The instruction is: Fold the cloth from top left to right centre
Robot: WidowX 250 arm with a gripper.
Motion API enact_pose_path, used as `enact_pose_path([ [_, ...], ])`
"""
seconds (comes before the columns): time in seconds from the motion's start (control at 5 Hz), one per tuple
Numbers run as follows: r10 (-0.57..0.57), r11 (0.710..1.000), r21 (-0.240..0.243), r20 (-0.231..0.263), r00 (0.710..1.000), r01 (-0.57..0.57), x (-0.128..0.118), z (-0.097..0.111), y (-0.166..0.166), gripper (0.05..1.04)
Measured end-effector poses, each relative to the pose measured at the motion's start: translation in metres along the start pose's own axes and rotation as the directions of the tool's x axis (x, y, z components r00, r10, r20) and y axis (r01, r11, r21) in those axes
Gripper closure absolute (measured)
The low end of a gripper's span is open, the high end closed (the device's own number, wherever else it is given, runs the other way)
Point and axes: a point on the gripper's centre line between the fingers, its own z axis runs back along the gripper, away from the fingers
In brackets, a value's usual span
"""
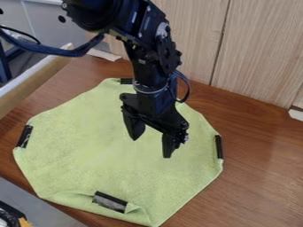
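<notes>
The cloth (89, 150) lies spread on the surface (260, 177), between its back edge by the wall (254, 48) and its front left edge, presumably to leave room for one side to be carried across. The tool (152, 144) hangs over the cloth's middle, its two fingers apart with nothing between them; that gap looks meant to take a pinch of fabric. Dark strips sit at the cloth's rim: the top strip (126, 81), the left strip (25, 136), the right strip (219, 147) and the bottom strip (110, 201). They probably serve as stiff places to grip, or as markers. Beside the bottom strip the hem is turned up in a small roll, which seems more like a leftover curl than the fold wanted. The upper left side lies open, so the fold appears to be still to make. The tool would need to go to that side, close on the edge and lift it towards right centre; too shallow a pinch could let the fabric slip.
</notes>
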Motion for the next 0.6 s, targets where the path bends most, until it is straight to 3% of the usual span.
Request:
enact_pose_path([
  [0.2,0.005,1.000,-0.001,-0.025,1.000,-0.005,-0.003,-0.006,0.000,0.084],
  [0.6,-0.025,1.000,0.002,0.001,1.000,0.025,0.022,-0.031,-0.020,0.084],
])
